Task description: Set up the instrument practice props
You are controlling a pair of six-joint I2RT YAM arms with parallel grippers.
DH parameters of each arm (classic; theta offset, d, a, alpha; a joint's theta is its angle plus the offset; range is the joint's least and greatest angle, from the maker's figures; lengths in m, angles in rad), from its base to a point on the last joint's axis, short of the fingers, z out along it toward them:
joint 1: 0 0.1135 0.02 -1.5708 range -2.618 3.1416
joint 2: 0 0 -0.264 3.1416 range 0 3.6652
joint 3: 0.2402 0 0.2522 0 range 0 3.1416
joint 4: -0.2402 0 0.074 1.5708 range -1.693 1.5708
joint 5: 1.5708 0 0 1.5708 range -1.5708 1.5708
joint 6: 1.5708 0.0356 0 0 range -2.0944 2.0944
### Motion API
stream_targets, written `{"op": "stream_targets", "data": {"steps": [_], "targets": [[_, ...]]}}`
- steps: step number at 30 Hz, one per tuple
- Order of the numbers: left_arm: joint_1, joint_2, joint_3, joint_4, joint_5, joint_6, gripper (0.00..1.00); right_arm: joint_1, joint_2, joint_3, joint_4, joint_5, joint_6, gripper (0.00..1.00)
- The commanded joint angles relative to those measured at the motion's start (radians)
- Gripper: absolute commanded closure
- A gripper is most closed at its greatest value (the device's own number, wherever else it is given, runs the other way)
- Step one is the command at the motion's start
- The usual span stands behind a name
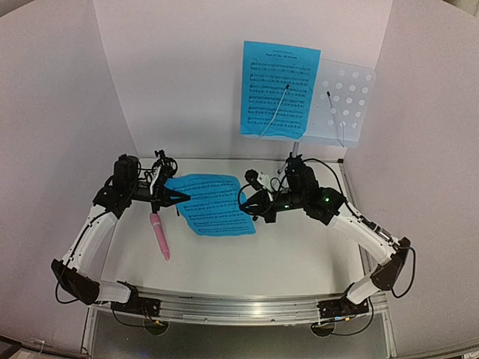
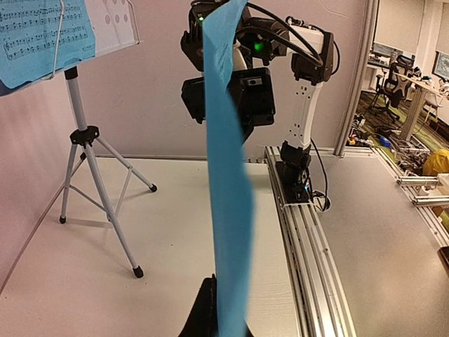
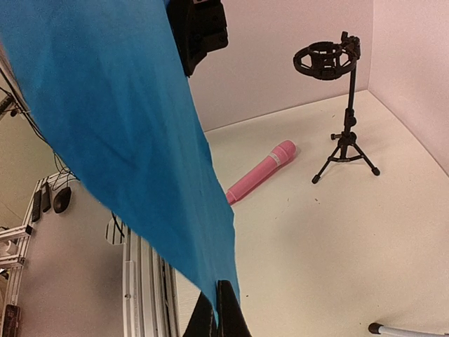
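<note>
**Position of the task item.** The loose blue sheet-music page (image 1: 213, 206) is held clear of the white bench (image 1: 284, 254), slung between the two arms at mid-bench. The left tool (image 1: 178, 197) is clenched on its left edge and the right tool (image 1: 251, 207) is clenched on its right edge. A second blue sheet-music page (image 1: 278, 88) sits on the left half of the pale blue perforated music stand (image 1: 348, 93) at the rear. The right half of the stand is bare. The pink stick microphone (image 1: 159, 235) lies flat on the bench, near the left arm.

**Handling assessment.** The page is judged very light, thin and limp. It sags and curls between the grips, so it would crease or tear if the arms pulled apart or twisted against each other. The edge margins are the proper places to hold it, as now. A pinch at one end only would probably let it droop.

**Differences between views.**
- The overhead view shows the whole layout but hides the pinch points.
- The left wrist view shows the page edge-on, rising from the left tool's fingertips (image 2: 209, 317). It also shows the stand's silver tripod (image 2: 83, 137), well apart from the page.
- The right wrist view shows the broad face of the page narrowing into the right tool's fingertips (image 3: 223, 317). Only this view shows the small black tripod mic holder (image 3: 347, 119) plainly. It stands upright and unoccupied, near the microphone.
</note>
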Motion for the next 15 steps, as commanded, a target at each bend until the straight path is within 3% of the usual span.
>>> {"op": "stream_targets", "data": {"steps": [1, 5, 6, 10, 15], "targets": [[0.007, -0.005, 0.023, 0.033, -0.015, -0.020, 1.00, -0.016, -0.030, 0.011, -0.023, 0.019, 0.012, 1.00], [-0.008, 0.007, 0.033, 0.031, -0.036, -0.019, 1.00, -0.016, -0.012, 0.039, -0.023, 0.032, 0.006, 1.00], [-0.013, 0.011, 0.040, 0.031, -0.042, -0.021, 1.00, -0.016, -0.010, 0.043, -0.024, 0.043, 0.006, 0.96], [-0.039, 0.023, 0.073, 0.011, -0.065, 0.006, 1.00, -0.016, 0.000, 0.055, -0.025, 0.063, 0.004, 0.61], [-0.051, 0.047, 0.125, -0.071, -0.048, 0.062, 1.00, -0.016, 0.026, 0.106, -0.025, 0.068, -0.012, 0.55]]}}
